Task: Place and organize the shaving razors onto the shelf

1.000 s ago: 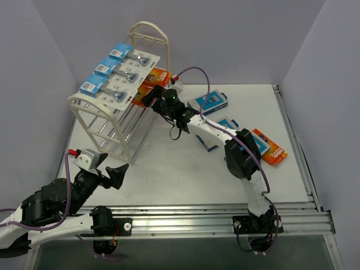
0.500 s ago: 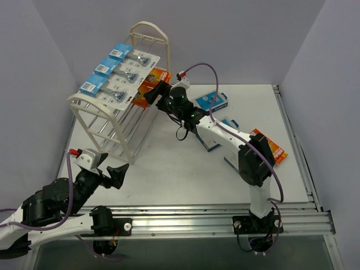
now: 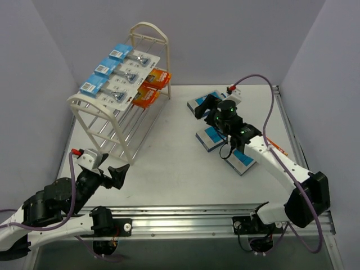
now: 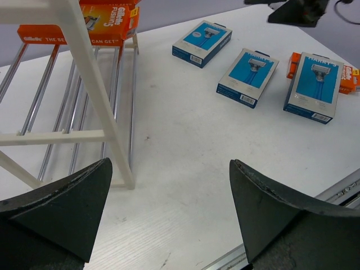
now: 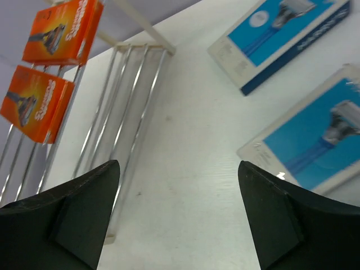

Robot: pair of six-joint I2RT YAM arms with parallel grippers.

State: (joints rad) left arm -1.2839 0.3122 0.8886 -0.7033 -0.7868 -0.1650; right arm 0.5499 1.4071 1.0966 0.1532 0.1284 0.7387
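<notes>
The shaving razors are split between rack and table. Three white blister cards with blue headers lie side by side on the top tier of the shelf. Two orange boxes rest on the rods just below them, toward the shelf's far end. Three blue-and-white boxes lie flat on the table, well apart from the shelf, and another orange box shows partly from behind one of them.

In the top view the right arm crosses above the table packs and hides parts of them. The right gripper hovers over the farthest blue-and-white box, its jaws spread wide with nothing between them. The left gripper hangs well above the table near the shelf's near end frame, whose cream leg stands just ahead of one finger. Its jaws are as wide apart as they go, holding nothing and touching nothing.
</notes>
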